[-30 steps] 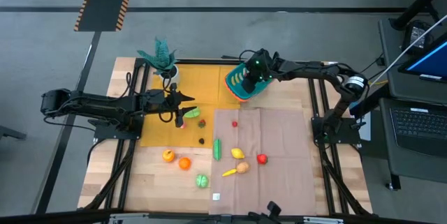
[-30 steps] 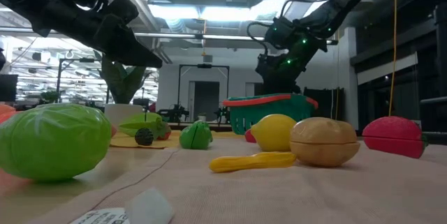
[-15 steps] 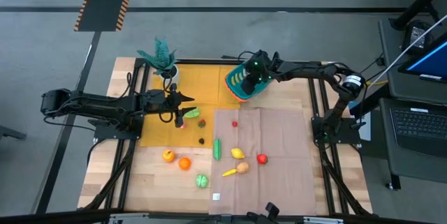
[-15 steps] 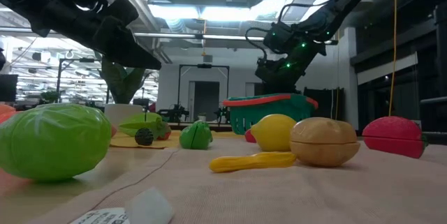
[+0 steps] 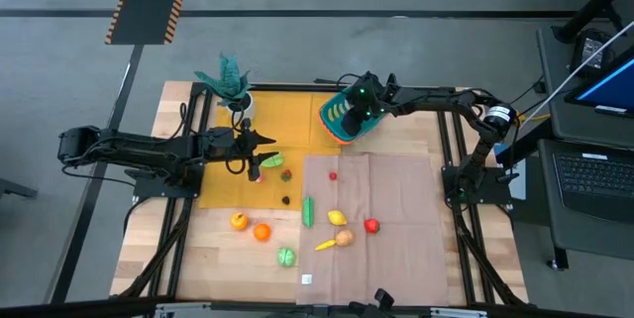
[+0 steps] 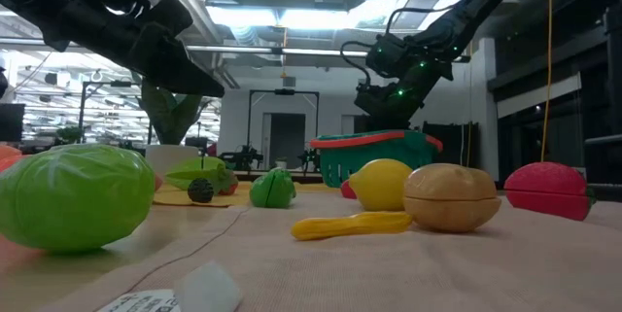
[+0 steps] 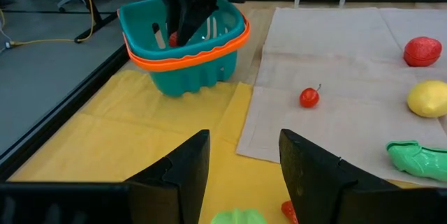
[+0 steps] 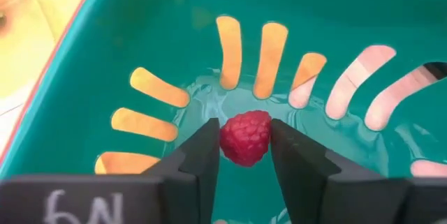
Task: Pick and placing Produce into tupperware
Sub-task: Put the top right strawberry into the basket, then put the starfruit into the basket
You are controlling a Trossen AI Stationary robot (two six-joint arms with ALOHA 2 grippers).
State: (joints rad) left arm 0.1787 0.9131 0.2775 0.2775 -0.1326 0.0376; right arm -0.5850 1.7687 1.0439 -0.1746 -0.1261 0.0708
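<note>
The teal tupperware (image 5: 331, 125) with an orange-red rim (image 7: 187, 54) stands at the far middle of the table, on the edge of a yellow mat. My right gripper (image 8: 244, 144) reaches down into it, opening around a red raspberry (image 8: 245, 136) just above the slotted bottom. Other produce lies loose on the table: a cherry (image 5: 333, 174), a lemon (image 5: 338, 218), a green pod (image 5: 308, 210), two oranges (image 5: 250, 226) and a green cabbage (image 5: 286, 256). My left gripper (image 7: 241, 175) hovers open over the yellow mat at the left, holding nothing. My right gripper is releasing the raspberry from between its two fingers. The fingers slant down into the tupperware from the table's right. The berry sits low inside, close over the slotted bottom; whether it rests on the bottom I cannot tell.
A teal potted plant (image 5: 230, 80) stands at the far left corner of the yellow mat (image 5: 287, 120). A beige cloth (image 5: 396, 229) covers the right half of the table and bears most of the produce. A green piece (image 5: 270, 160) lies just under my left gripper.
My right gripper has tipped a little inside the tupperware and otherwise stayed where it was. The tupperware and the loose produce have not moved.
</note>
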